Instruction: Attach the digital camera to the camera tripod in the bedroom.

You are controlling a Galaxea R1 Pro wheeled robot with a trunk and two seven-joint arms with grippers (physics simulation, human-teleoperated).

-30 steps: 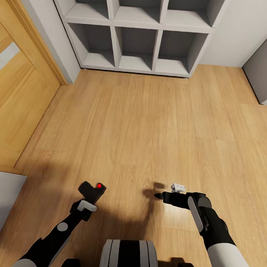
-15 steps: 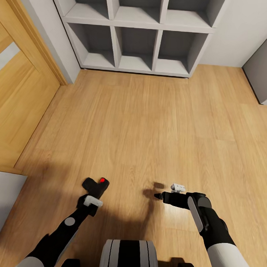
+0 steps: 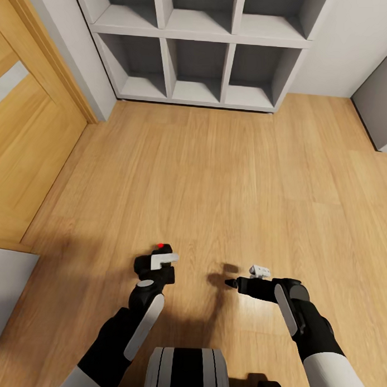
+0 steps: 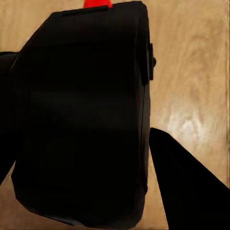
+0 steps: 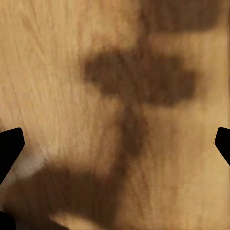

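Note:
The digital camera point(image 3: 165, 250), small and matte black with a red button on top, hangs low over the wood plank floor point(image 3: 216, 183), with my left gripper point(image 3: 156, 258) shut on it. The left wrist view has the camera body point(image 4: 81, 120) very close, with one dark finger point(image 4: 184, 187) beside it. My right gripper point(image 3: 229, 283) is held over the floor to the right of the camera, pointing toward it. It is open in the right wrist view point(image 5: 115, 143), with bare floor and shadows between its fingertips. The camera tripod is out of view.
A grey cube shelf point(image 3: 198, 48) stands against the far wall. A wooden door panel point(image 3: 28, 132) runs along the left and a grey cabinet side point(image 3: 380, 105) is at the right. A pale grey surface point(image 3: 3, 287) is at the lower left.
My left arm has swung right and slightly forward with the camera, turning at the wrist. The right arm has stayed put.

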